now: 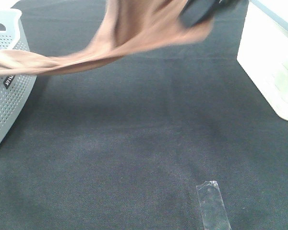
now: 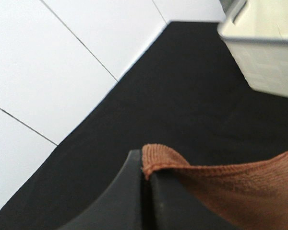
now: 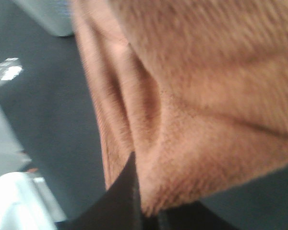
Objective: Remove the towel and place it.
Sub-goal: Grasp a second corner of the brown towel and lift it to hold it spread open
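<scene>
Clear tape (image 1: 212,203), one short strip, lies stuck to the one black table cloth (image 1: 134,158) closest to the high camera. Two pale containers stand at the table's sides: one perforated basket (image 1: 5,103) on the left and one smooth white bin (image 1: 273,67) on the right. One towel (image 1: 134,38) is in the air above the cloth, stretched in a sagging band from the left edge, across the basket's upper side, up to the top right. It is brown terry cloth, softly creased, with a stitched hem showing at one corner. Two grippers hold it. In its wrist view, the left gripper (image 2: 146,191) has its dark jaws pressed together on that hemmed corner. The right gripper (image 3: 134,201) is likewise clamped tight on a bunched edge of the towel.
</scene>
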`<state>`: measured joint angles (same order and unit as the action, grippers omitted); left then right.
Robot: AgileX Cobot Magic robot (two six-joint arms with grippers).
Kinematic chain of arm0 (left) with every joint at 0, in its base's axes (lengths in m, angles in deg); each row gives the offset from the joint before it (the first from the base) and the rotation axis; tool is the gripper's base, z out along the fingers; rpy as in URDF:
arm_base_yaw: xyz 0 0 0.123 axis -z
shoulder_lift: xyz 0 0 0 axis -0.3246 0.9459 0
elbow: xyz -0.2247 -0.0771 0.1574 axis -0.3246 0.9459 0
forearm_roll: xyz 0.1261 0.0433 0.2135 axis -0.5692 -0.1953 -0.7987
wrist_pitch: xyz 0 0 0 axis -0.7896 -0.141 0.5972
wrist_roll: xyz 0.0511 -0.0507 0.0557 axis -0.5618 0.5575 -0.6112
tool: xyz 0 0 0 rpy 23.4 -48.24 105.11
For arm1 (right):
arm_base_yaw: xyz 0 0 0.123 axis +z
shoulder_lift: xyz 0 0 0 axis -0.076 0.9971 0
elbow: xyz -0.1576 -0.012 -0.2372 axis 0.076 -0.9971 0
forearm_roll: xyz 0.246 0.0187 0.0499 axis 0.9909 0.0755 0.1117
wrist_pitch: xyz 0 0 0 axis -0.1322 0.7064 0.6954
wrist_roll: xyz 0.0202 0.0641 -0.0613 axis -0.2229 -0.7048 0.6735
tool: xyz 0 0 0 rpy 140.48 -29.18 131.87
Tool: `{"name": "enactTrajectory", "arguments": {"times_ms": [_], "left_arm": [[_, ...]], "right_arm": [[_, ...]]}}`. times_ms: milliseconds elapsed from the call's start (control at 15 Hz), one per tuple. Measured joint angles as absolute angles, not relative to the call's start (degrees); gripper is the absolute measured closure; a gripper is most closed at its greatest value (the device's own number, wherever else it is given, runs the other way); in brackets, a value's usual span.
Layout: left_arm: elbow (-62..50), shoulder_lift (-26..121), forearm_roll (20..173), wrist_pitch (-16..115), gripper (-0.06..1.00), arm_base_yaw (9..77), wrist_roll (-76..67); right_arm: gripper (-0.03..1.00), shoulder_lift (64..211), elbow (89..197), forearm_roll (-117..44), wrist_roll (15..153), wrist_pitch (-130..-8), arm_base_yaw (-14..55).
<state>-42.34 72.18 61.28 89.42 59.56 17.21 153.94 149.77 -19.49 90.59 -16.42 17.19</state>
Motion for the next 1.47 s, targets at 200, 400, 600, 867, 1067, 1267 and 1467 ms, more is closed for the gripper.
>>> {"name": "enactTrajectory", "arguments": {"times_ms": [200,400,600,867,1067,1267,1467], "left_arm": [[-42.34,72.18,67.30,80.71,0.94,53.32,18.41],[-42.34,72.47,69.01,74.98,0.94,49.25,18.30],[-42.34,73.96,69.59,65.30,0.94,45.53,16.18],[-42.34,79.05,68.79,51.32,0.94,43.12,12.45],[-42.34,82.38,68.44,41.12,0.94,40.14,12.11],[-42.34,85.07,68.50,34.36,0.94,37.16,12.11],[-42.34,89.25,68.50,25.94,0.94,35.10,12.17]], "right_arm": [[0.97,157.44,169.08,-36.50,87.79,-13.79,17.19],[0.97,162.77,182.55,-46.42,93.86,-15.74,17.19],[0.97,167.18,188.85,-55.24,94.89,-24.73,17.19],[0.97,170.96,189.08,-62.57,93.86,-43.70,17.19],[0.97,172.74,189.08,-65.72,87.50,-58.65,17.19],[0.97,175.54,189.25,-67.04,85.78,-64.84,17.07],[0.97,179.90,189.25,-67.04,83.77,-69.48,15.70]]}}
